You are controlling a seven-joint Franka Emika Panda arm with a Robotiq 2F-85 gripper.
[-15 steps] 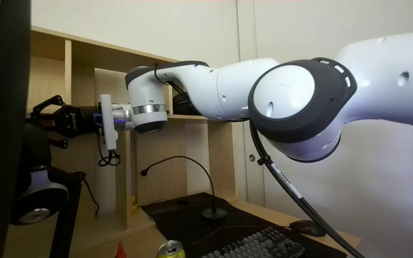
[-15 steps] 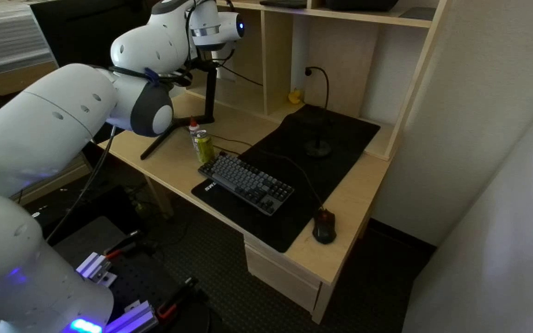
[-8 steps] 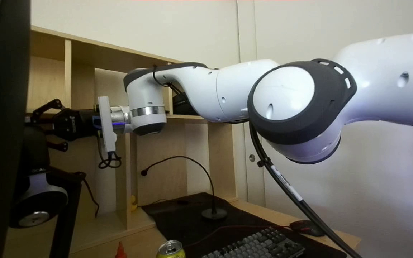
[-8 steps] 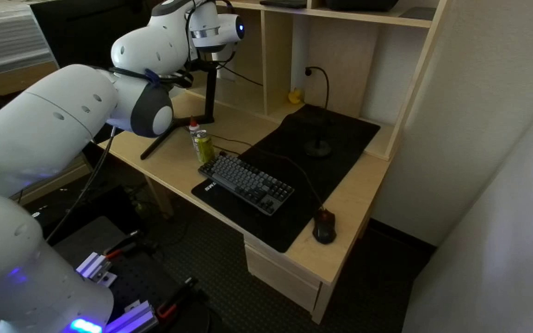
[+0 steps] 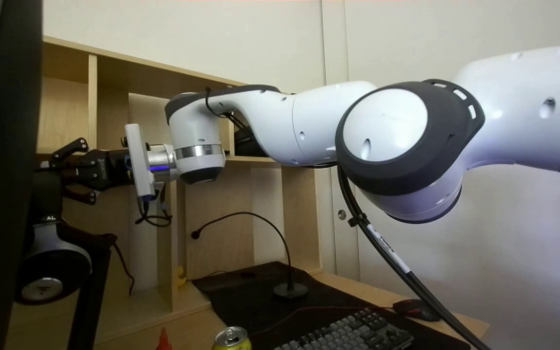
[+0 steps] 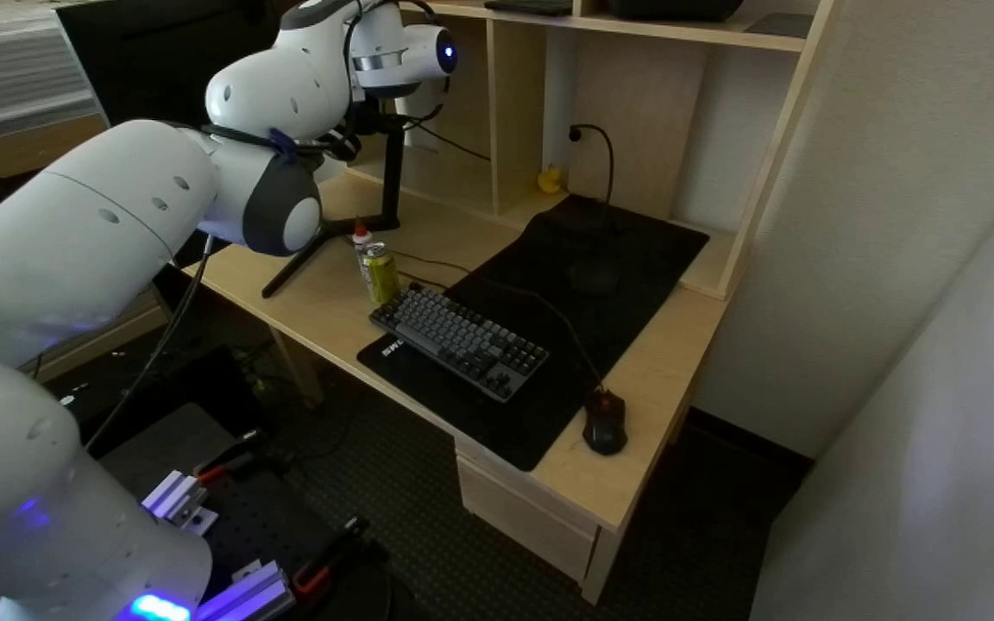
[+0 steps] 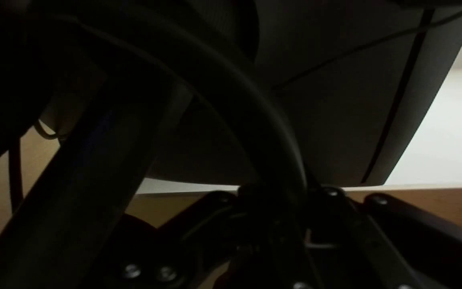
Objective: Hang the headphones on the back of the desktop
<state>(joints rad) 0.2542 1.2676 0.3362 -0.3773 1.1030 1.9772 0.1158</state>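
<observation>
Lifting and carrying look done, hanging does not: the headphones [image 5: 49,240] are up above the counter [image 6: 670,345], just beside the desktop [image 5: 3,175] and next to its stand [image 5: 89,291], with the headband [image 7: 251,116] on top and a cup [image 5: 56,277] lowest. The tool [image 5: 59,174] appears to have its jaws close together on the top of the headband, and since the rest dangles beneath, I judge that the grip bears the weight. In the wrist view the headband curves in front of what is likely the desktop's back [image 7: 335,132], so the place looks about right. Whether it already touches something that could hold it, I cannot tell; in an exterior view the desktop's edge covers part of the headphones, and the wrist view is dim. What is left, by my reading: settle the headband over its support, see that it hangs by itself, part the jaws, and back the tool away without dragging the headphones off.
</observation>
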